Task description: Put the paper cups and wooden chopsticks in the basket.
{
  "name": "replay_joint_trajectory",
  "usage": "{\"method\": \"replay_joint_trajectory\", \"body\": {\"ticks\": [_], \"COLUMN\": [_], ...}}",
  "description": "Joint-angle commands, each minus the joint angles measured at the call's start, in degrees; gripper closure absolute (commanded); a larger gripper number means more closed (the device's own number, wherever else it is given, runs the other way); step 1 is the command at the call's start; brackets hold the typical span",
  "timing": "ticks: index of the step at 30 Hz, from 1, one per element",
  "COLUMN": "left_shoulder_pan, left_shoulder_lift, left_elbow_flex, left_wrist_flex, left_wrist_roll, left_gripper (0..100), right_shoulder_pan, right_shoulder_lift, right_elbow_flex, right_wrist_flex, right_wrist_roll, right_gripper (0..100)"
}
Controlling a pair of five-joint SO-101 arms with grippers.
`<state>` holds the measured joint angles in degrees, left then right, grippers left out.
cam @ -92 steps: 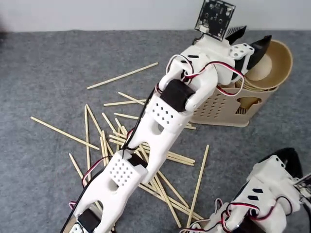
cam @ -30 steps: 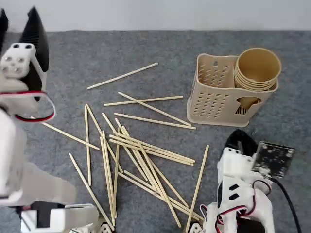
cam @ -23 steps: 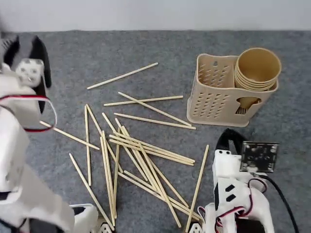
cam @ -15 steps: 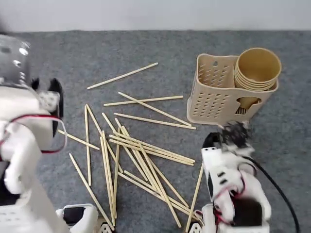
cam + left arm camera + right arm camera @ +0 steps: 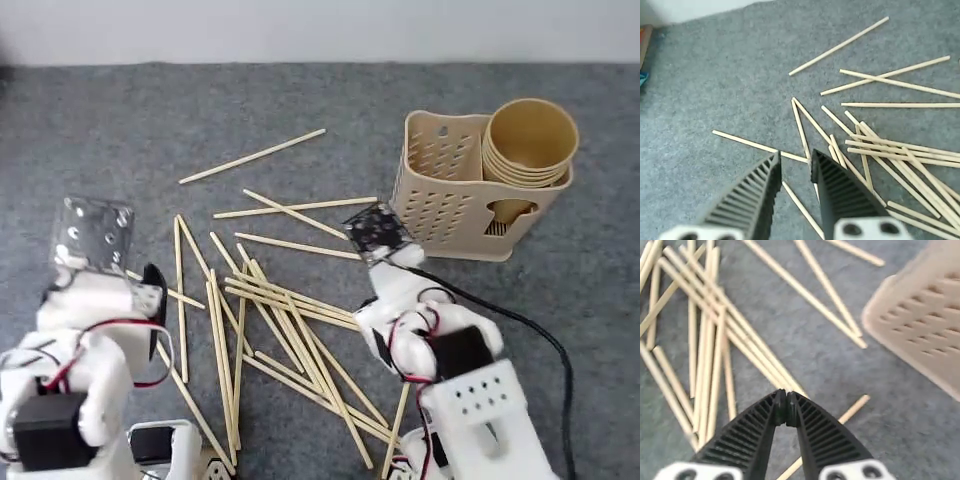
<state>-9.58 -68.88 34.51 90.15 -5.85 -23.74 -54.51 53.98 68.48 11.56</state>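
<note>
Many wooden chopsticks [image 5: 290, 300] lie scattered and crossed on the grey mat. A stack of paper cups [image 5: 530, 140] stands upright in one end of the beige perforated basket [image 5: 440, 200] at the back right. My left gripper [image 5: 795, 159] hovers nearly shut over the left edge of the chopsticks [image 5: 890, 150], with one thin stick passing below its tips. My right gripper [image 5: 785, 402] is shut, its tips touching just above the end of a bundle of chopsticks [image 5: 715, 330], close to the basket [image 5: 920, 320]. From above, the right arm [image 5: 430, 340] covers its own gripper.
The left arm [image 5: 90, 330] stands at the front left of the mat. A black cable [image 5: 540, 340] hangs in the air beside the right arm. Bare grey mat stretches along the back and far left.
The left arm left the basket, where the cups now stand, swung to the far left and came down at the front left. The right arm moved left and down over the pile.
</note>
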Motion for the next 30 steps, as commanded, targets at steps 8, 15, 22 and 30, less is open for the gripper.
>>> {"method": "replay_joint_trajectory", "body": {"ticks": [8, 15, 22, 30], "left_shoulder_pan": [-9.1, -11.0, -11.1, -11.1], "left_shoulder_lift": [-7.5, -7.7, -7.8, -7.8], "left_elbow_flex": [11.3, 20.7, 29.4, 36.4], "left_wrist_flex": [-7.2, -12.9, -18.6, -22.2], "left_wrist_roll": [-7.4, -9.2, -9.1, -8.9], "left_gripper": [91, 91, 91, 91], "right_shoulder_pan": [-12.1, -16.9, -18.2, -18.3], "right_shoulder_lift": [14.2, 26.7, 45.1, 63.4], "right_elbow_flex": [-6.7, -17.5, -30.6, -42.3], "right_wrist_flex": [-0.5, -0.5, -0.5, -0.5], "right_wrist_roll": [0.3, 0.2, 0.2, 0.6], "right_gripper": [81.1, 80.8, 80.8, 80.8]}}
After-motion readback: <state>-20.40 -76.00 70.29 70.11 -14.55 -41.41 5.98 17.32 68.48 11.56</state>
